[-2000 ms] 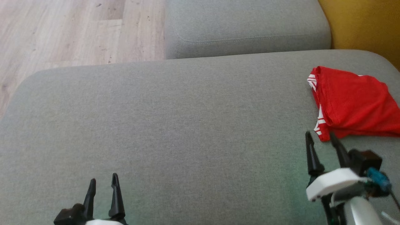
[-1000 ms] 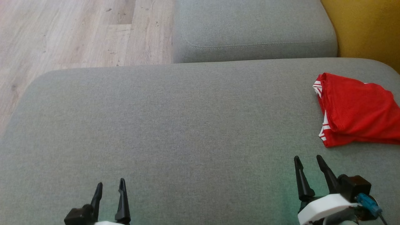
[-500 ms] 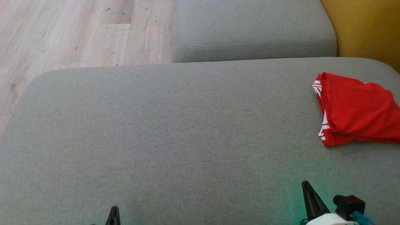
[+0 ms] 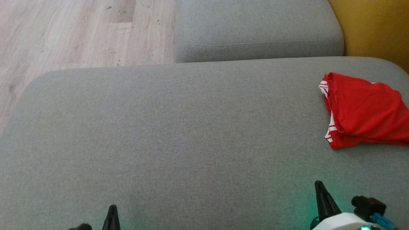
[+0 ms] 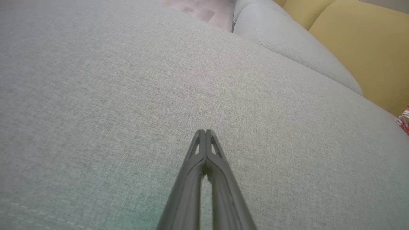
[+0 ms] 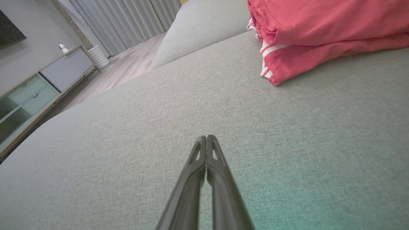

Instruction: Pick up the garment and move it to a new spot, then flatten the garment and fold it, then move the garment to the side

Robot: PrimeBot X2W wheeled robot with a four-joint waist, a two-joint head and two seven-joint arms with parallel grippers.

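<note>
garment (image 4: 364, 111): red cloth with white stripes along its edge, folded into a compact bundle, lying on the far right part of the grey seat cushion (image 4: 179, 134); the right border of the head view cuts it
garment, contact: nothing touches it, both hands are apart from it
right hand (image 6: 206, 136): its 2 dark fingers are pressed together tip to tip and hold nothing; it is over bare cushion fabric, near the garment, whose striped corner lies ahead and to the right in the right wrist view
left hand (image 5: 204, 131): its 2 fingers are also pressed together, with nothing between them; it is over bare cushion fabric, well apart from the garment, and a small red and white edge of it shows at the right border of the left wrist view
seat cushion: wide, grey woven fabric, with a green glow on it close to each hand
second cushion (image 4: 255, 28): grey, with a stitched seam, just behind the seat cushion
yellow upholstery (image 4: 374, 25): at the far right, behind the garment
floor (image 4: 73, 32): pale wooden planks, at the far left
cabinet (image 6: 38, 86): low, with drawers, in the right wrist view, with grey curtains (image 6: 127, 22) further back
</note>
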